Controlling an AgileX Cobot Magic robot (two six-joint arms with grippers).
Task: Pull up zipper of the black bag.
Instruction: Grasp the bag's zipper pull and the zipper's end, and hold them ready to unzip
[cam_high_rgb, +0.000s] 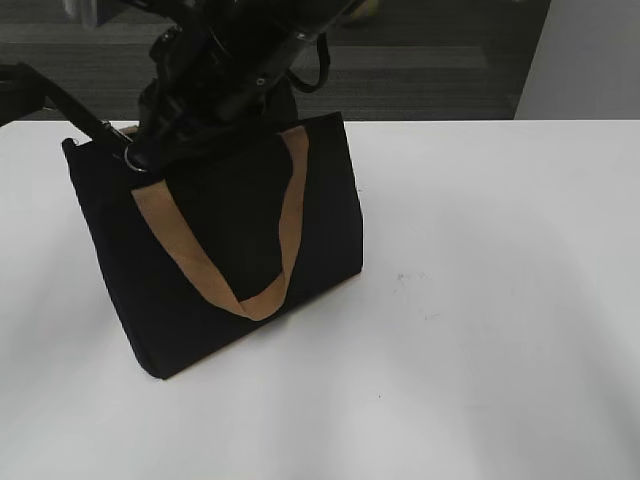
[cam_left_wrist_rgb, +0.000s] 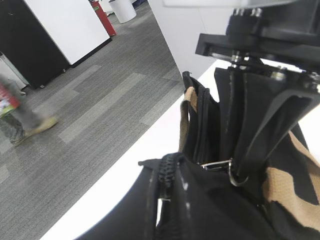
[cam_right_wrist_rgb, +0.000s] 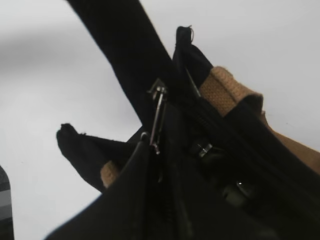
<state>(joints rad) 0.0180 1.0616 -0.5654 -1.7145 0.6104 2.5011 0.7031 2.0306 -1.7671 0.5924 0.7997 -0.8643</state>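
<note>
A black bag (cam_high_rgb: 220, 250) stands upright on a white table (cam_high_rgb: 500, 300), towards the left side, turned at a slight angle. One tan handle (cam_high_rgb: 250, 290) hangs down its front face in a loose loop. The dark right robot arm reaches over the bag's top left corner, and in the exterior view its body hides most of the top edge.

In the left wrist view, the left gripper (cam_left_wrist_rgb: 250, 145) points nearly level, out beside the bag. Its dark fingers (cam_left_wrist_rgb: 272, 125) sit close together at the end of a black strip. Whether they actually pinch the strip cannot be told. The zipper teeth run along the seam just beside and below these fingers.

In the right wrist view, a long black strip crosses the top of the bag. A thin silvery metal pull (cam_right_wrist_rgb: 158, 117) lies right against that strip. Both gripper fingers show close together at the bottom, but it is unclear whether this gripper is closed on anything
</note>
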